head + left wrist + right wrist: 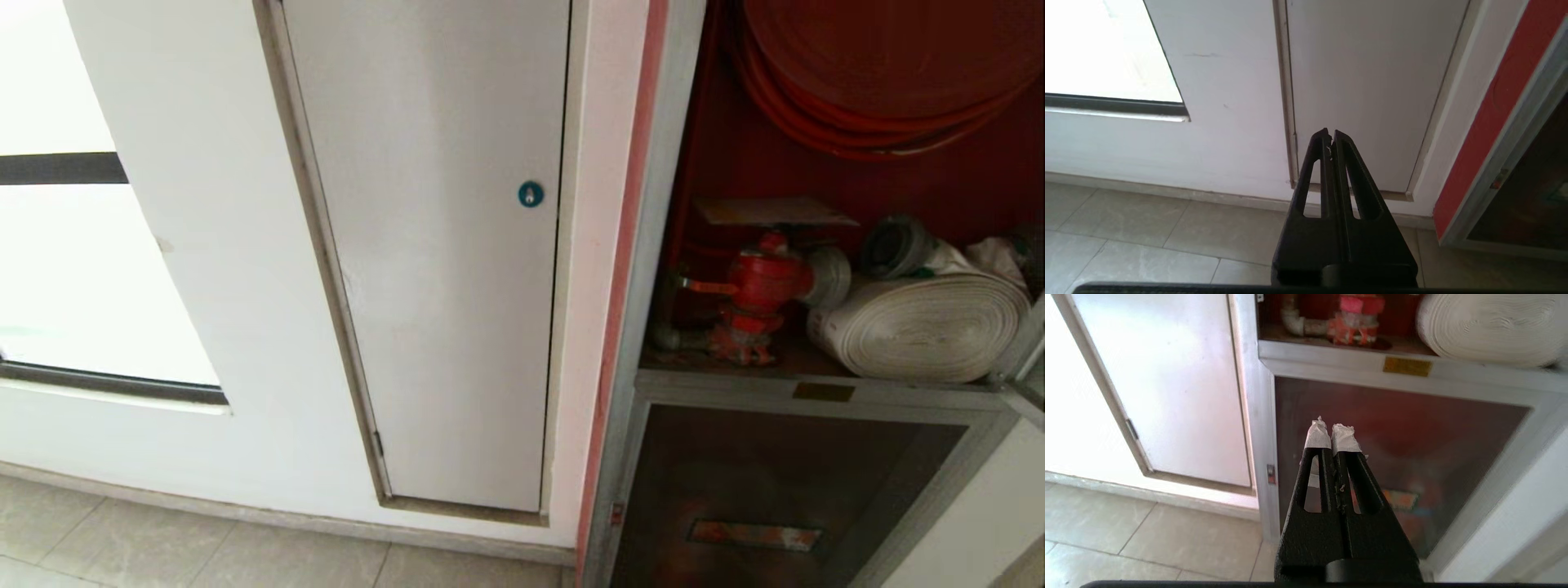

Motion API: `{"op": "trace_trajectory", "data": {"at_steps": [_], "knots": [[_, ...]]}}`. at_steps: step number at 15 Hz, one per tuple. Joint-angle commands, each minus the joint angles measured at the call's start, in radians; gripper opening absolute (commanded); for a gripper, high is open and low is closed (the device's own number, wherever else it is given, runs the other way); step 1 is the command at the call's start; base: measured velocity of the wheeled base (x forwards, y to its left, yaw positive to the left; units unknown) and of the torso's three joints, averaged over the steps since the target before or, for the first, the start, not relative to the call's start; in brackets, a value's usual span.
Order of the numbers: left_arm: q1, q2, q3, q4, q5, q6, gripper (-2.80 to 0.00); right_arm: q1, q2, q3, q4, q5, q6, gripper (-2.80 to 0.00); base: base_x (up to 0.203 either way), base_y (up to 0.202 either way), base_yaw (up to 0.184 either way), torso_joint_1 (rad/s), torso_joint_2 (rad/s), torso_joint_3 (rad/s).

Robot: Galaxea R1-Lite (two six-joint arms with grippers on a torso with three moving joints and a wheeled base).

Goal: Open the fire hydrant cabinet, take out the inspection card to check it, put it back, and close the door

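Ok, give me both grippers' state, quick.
Left gripper: shut, holding nothing, hanging low before the white door.
Right gripper: shut, holding nothing, before the cabinet's lower dark panel.

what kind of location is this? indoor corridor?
Probably a building corridor or lobby: an open fire hydrant cabinet set in a white wall, holding a red valve and rolled white hose, beside a white service door, above a tiled floor.
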Motion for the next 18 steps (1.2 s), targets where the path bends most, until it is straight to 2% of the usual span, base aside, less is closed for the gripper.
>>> {"op": "trace_trajectory", "data": {"at_steps": [1, 13, 18], "knots": [[0.000, 0.001, 0.002, 0.000, 0.000, 0.000, -2.80, 0.000, 0.002, 0.002, 0.000, 0.000, 0.000, -2.80, -0.194, 0.000, 0.002, 0.003, 0.01, 0.007], [0.000, 0.000, 0.002, 0.000, 0.000, 0.000, -2.80, 0.000, 0.002, 0.002, 0.000, -0.001, 0.000, -2.80, -0.196, 0.000, 0.001, 0.003, 0.00, 0.003], [0.000, 0.001, 0.002, -0.001, 0.000, 0.000, -2.80, 0.001, 0.002, 0.002, 0.000, 0.002, -0.005, -2.80, -0.022, 0.000, 0.000, 0.000, 0.00, 0.001]]}}
